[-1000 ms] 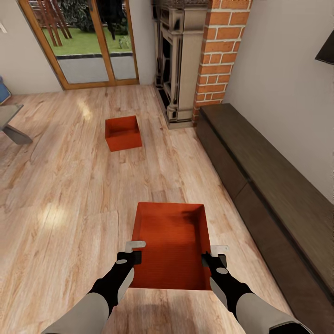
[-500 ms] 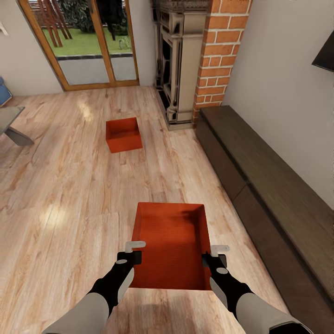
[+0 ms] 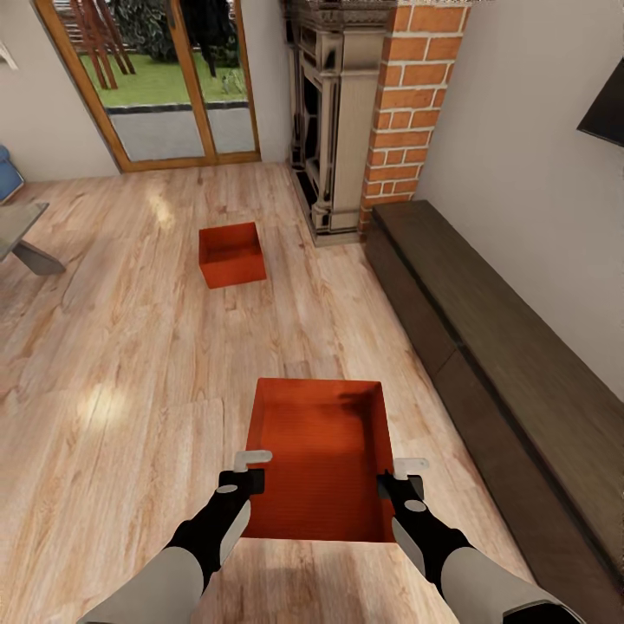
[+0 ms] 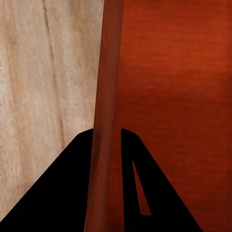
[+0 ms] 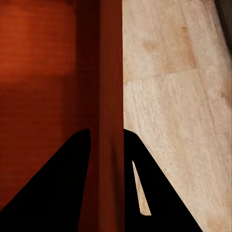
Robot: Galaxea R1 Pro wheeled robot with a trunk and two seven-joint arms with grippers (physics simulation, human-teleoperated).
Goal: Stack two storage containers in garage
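Observation:
One orange-red storage container (image 3: 316, 459) hangs just above the light wood-plank living room floor, close in front of me. My left gripper (image 3: 247, 472) is shut on its left wall (image 4: 104, 121). The right wall (image 5: 108, 96) is pinched in my right gripper (image 3: 396, 482), which is shut too. Each wrist view has the thin wall running between the dark fingers (image 4: 72, 193) (image 5: 63, 188). A second, alike container (image 3: 231, 254) sits on the planks farther ahead, near the fireplace.
A brick-and-stone fireplace (image 3: 347, 113) stands ahead right, with wood-framed glass doors (image 3: 156, 78) to its left. Along the right wall runs a long dark cabinet (image 3: 503, 364). A grey table leg (image 3: 26, 234) and a blue sofa edge (image 3: 7, 169) sit far left.
The whole view has shifted a little: the far container and the cabinet sit slightly lower in the picture, so the camera moved. Both grippers keep the same hold on the near container.

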